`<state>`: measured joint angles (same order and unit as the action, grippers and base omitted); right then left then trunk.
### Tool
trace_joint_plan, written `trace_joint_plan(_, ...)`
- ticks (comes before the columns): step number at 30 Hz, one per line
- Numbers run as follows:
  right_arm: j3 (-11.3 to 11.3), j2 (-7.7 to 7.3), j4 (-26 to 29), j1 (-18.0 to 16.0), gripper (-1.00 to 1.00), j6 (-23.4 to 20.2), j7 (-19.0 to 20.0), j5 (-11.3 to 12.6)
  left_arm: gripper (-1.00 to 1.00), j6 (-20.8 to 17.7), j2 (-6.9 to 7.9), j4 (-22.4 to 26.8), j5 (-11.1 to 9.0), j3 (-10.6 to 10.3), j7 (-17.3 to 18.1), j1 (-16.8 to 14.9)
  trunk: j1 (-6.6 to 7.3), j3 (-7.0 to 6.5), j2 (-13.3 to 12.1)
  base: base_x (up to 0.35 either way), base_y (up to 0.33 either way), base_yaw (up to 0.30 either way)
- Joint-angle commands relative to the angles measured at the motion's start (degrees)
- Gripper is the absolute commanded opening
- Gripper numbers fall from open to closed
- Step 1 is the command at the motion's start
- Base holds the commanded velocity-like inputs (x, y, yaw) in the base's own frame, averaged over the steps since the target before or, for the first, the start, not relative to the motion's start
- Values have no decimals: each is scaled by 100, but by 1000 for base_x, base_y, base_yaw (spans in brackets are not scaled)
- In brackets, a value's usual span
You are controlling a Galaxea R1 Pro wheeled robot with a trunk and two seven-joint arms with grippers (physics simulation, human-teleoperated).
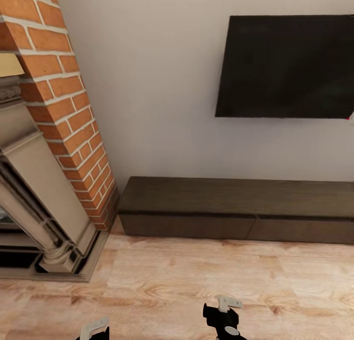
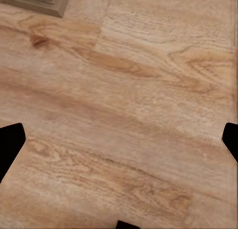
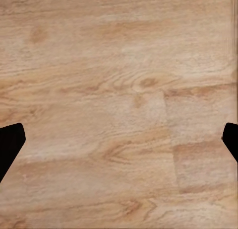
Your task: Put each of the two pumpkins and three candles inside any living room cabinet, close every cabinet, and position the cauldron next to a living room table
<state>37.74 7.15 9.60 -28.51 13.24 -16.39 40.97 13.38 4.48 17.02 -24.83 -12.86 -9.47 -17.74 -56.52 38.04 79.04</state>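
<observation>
Cabinet (image 1: 236, 209), shut, against wall under TV (image 1: 287, 67).
Both fingers spread wide, empty, over wood floor (image 1: 172, 281); fireplace (image 1: 44, 182) at left.

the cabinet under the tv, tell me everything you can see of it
The cabinet is a low, long unit of dark-brown wood with a flat, bare top and plain fronts without handles. A vertical seam splits the front into two panels, both flush and shut. It stands on the wooden floor against the pale wall, below the black screen, its left end beside the brick fireplace. Its right end runs out of frame.
</observation>
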Motion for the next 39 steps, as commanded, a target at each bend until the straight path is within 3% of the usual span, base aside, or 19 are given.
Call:
trace_joint_plan(1, 49, 4, -3, -5, 100, 21, -22, 51, 100, 16, 4, 4, -31, -50, -37, -1, -1, 7, 2, 68, 28, -256)
trace_joint_plan(10, 57, 3, -2, -5, 100, 29, -9, 41, 100, 16, 7, 3, -54, -55, -37, -1, -1, 26, 2, 90, 6, -204)
trace_joint_plan(39, 58, 6, 7, -5, 100, 25, -29, 33, 100, 16, 5, 3, -66, -59, -37, -1, -1, 27, 2, 56, 14, -4)
